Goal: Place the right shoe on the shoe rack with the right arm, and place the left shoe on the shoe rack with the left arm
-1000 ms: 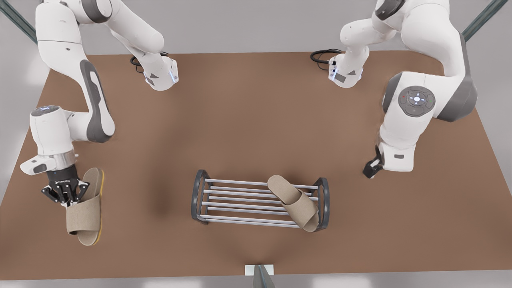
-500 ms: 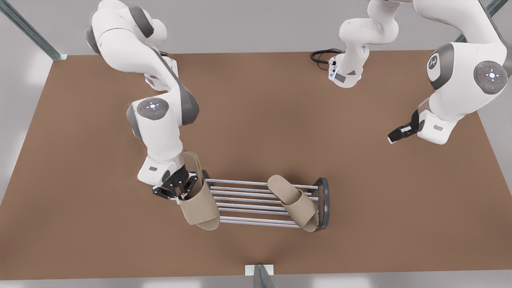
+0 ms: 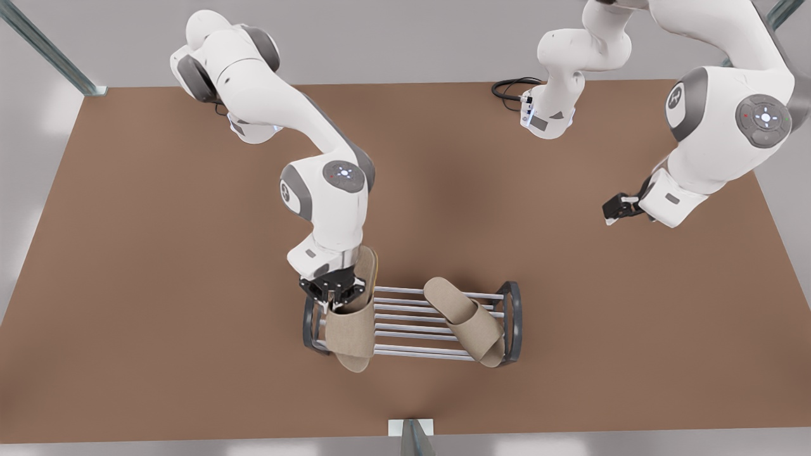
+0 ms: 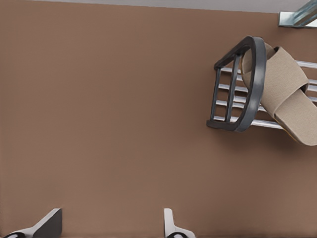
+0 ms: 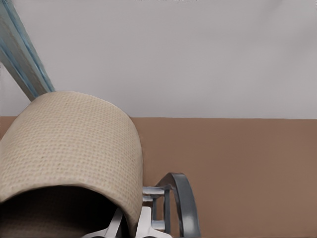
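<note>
Right pincer (image 3: 336,292) pinching right shoe (image 3: 352,329) by strap, over shoe rack (image 3: 405,316) end on front view's left; lower level onto bars, then release

Left shoe (image 3: 466,320) lies on rack; left pincer (image 3: 616,209) spread, waiting well apart above worktop (image 3: 158,253)

The shoe rack (image 4: 237,89) is cut off at 3 o'clock in the left wrist view, along with the slipper (image 4: 290,94) on it. The left gripper's fingertips (image 4: 49,223) are cropped at 6 o'clock.
</note>
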Motion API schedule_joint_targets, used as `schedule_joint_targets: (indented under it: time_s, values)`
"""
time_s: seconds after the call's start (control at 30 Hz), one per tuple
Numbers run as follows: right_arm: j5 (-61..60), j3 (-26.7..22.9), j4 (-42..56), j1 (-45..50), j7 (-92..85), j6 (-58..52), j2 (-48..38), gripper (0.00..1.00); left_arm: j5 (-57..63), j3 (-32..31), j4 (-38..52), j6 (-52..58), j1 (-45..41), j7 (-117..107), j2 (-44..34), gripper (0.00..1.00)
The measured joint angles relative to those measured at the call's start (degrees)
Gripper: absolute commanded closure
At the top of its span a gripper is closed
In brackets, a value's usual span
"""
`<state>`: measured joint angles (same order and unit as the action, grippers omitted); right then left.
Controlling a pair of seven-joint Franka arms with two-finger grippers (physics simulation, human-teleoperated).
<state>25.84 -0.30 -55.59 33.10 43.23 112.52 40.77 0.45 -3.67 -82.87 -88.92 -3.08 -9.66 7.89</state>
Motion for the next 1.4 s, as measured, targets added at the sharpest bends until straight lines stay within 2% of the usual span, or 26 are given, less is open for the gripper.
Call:
schedule_joint_targets:
  time_s: [0.3,0.57,0.8,0.83,0.87,0.9,1.2,1.4]
  values:
    - [0.20,-0.06,-0.99,1.09,12.62,4.71,3.17,0.79,0.40,0.09,-0.47,-1.06,0.92,3.39,2.32,0.00]
    - [2.31,-0.36,-13.46,1.96,19.85,8.86,0.57,0.79,1.60,-0.02,-0.80,-2.98,0.44,5.20,4.02,0.00]
    - [8.05,-0.32,-15.72,2.40,25.69,12.23,1.21,0.78,1.82,0.06,-0.84,-4.40,0.17,6.19,4.57,0.00]
    - [8.88,-0.30,-15.78,2.46,26.56,12.52,1.35,0.59,1.90,0.05,-0.87,-4.50,0.16,6.31,4.61,0.00]
    - [9.57,-0.30,-15.80,2.48,27.41,12.72,1.55,0.12,2.23,0.02,-0.90,-4.60,0.08,6.41,4.63,0.00]
    - [10.13,-0.30,-15.80,2.49,28.23,12.88,1.69,0.00,2.53,0.01,-0.91,-4.68,-0.02,6.51,4.64,0.00]
    - [11.24,0.48,-15.89,4.74,34.17,13.35,0.99,0.00,3.42,-0.10,-0.92,-4.93,-0.18,7.17,4.87,0.00]
    - [10.88,6.67,-15.43,6.06,37.68,10.00,-4.03,0.00,3.51,-0.15,-0.92,-4.82,-0.14,7.44,4.77,0.00]
